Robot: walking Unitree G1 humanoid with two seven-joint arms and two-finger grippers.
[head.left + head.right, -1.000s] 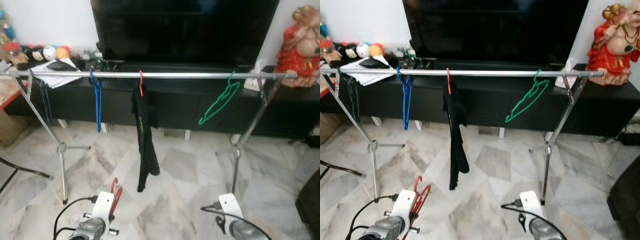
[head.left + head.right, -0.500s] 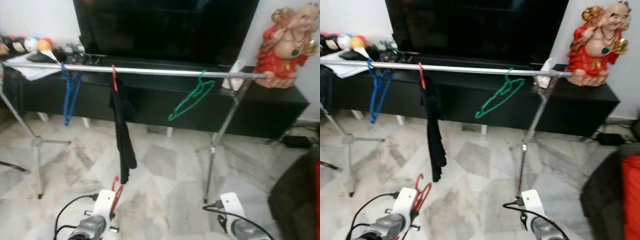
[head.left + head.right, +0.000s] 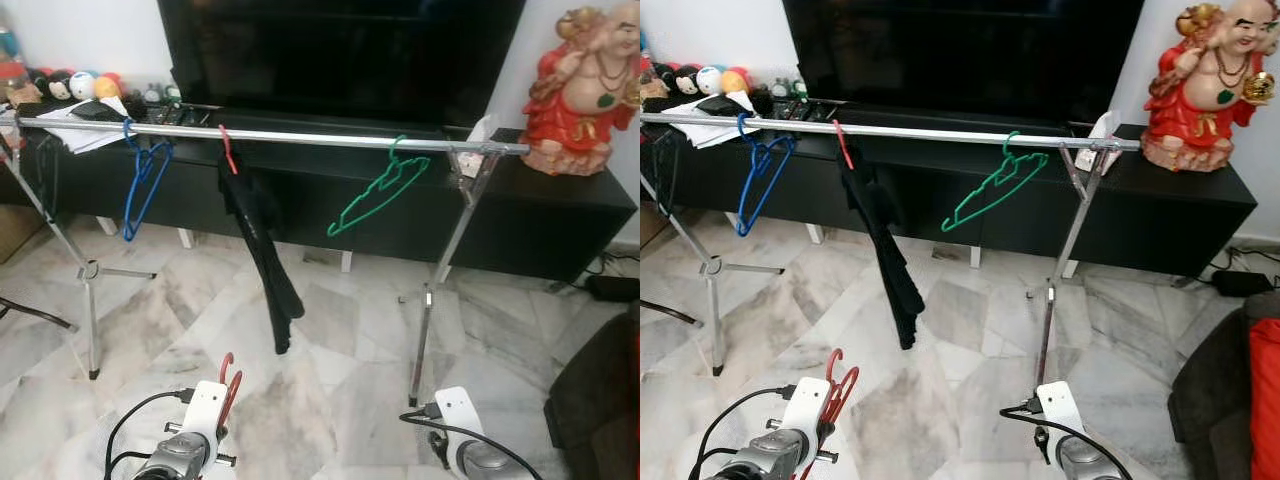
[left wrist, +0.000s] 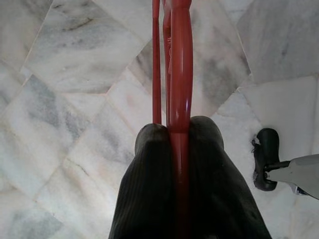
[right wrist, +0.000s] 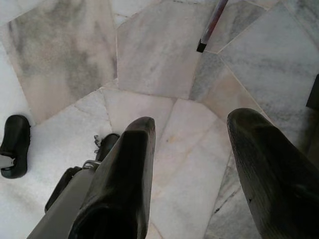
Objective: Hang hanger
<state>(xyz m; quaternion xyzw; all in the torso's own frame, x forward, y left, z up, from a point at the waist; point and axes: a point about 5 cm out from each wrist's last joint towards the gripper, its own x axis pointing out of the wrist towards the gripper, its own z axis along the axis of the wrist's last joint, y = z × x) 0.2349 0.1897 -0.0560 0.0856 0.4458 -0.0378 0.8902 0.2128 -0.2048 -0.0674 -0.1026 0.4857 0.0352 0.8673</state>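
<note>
Red hanger (image 4: pixel 179 74) clamped in left pincer (image 4: pixel 179 134), held low w/ arm; right pincer (image 5: pixel 192 144) spread, empty.

Domestic living room: large television (image 3: pixel 340 55) on a low black media console (image 3: pixel 520 215), marble-tiled floor (image 3: pixel 330 340), red laughing Buddha statue (image 3: pixel 585 85), clothes-drying rack (image 3: pixel 300 136) ahead of both claws.

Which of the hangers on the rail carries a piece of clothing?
The red hanger on the rail, between the blue hanger and the green hanger. A black garment hangs from it; the other two are bare.
</note>
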